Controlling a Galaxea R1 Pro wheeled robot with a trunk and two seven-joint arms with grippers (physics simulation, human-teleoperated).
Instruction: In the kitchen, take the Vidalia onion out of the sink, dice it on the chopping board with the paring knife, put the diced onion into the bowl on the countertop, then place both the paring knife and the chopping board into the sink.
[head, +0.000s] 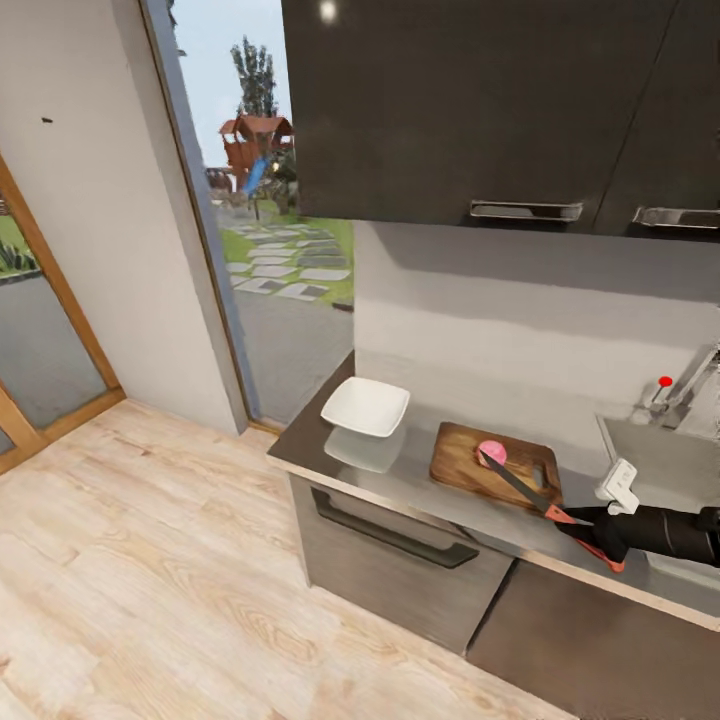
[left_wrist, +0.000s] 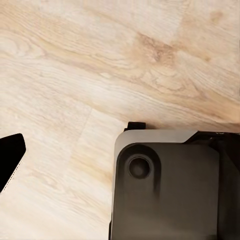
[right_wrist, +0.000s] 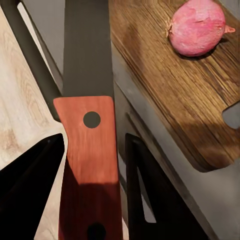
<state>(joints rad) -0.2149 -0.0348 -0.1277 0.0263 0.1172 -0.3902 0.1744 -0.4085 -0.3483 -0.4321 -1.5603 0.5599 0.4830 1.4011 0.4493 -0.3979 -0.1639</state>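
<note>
We had the right gripper (right_wrist: 90, 165) clamped on the knife (head: 520, 485), blade tip at the onion (head: 491, 452) (whole, on the board (head: 495, 467)). Left gripper: empty. Best bet: keep the blade level and press straight down.

Daylight is pouring in through the tall window (head: 270, 230) on my left, keeping everything evenly bright and soft. A small white glare spot is shining on the dark upper cabinet (head: 328, 11), and the glossy countertop (head: 400, 470) is mirroring the bowl (head: 366, 406). In my right wrist view the Vidalia onion (right_wrist: 197, 27) is casting a short, soft shadow on the chopping board (right_wrist: 180, 85). Everything is rendering sharp, without blur; vertical lines are leaning toward the head view's edges.
</note>
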